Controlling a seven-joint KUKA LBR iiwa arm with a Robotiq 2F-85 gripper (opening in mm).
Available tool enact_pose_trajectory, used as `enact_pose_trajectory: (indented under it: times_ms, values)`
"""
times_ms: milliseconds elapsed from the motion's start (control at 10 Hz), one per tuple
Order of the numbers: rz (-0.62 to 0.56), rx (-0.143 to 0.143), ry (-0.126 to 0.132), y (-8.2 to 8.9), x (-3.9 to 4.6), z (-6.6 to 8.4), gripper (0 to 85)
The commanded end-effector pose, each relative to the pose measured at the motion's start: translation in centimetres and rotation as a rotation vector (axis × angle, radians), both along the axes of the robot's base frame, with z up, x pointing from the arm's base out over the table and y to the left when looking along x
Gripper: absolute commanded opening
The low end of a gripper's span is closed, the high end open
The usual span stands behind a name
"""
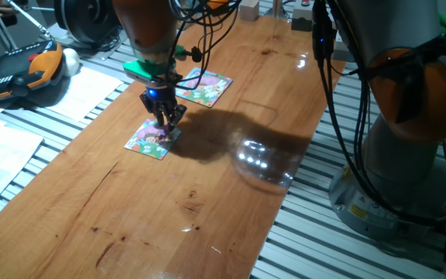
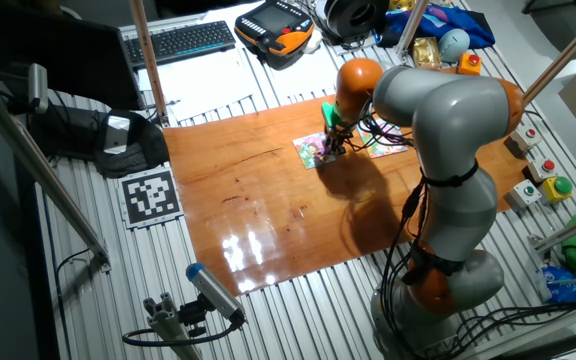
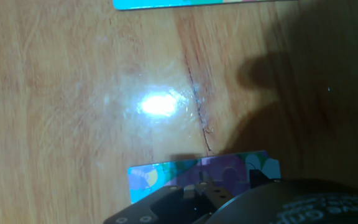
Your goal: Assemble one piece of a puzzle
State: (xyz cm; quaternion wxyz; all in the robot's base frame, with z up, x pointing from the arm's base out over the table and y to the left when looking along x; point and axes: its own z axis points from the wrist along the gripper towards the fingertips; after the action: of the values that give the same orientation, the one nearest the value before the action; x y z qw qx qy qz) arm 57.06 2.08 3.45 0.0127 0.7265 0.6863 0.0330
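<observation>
puzzle [image 1: 150,139] — pincer [image 1: 166,118] at its edge

We see the arm [image 2: 448,150] bent over from its base, its orange wrist [image 1: 149,27] pointing straight down. Below the wrist hangs the gripper [image 1: 164,122], its two dark fingers [image 1: 161,116] drawn close together at the tips; whether they pinch anything we cannot tell.

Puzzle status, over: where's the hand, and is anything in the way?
Hand low over puzzle, at its right edge; jaws partly closed, whether on anything unreadable. Piece not visible. Second puzzle lies apart behind. Nothing in the way.
</observation>
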Motion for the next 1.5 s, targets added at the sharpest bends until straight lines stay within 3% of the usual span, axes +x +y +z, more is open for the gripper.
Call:
enact_pose_trajectory:
  times_ms: [0,500,1400]
  values:
    - [0.003,0.002,-0.002,0.06,-0.02,-0.03,0.0]
    - [0.003,0.013,-0.01,0.44,-0.2,-0.36,0.0]
    - [0.035,0.001,-0.019,0.66,-0.22,-0.68,0.0]
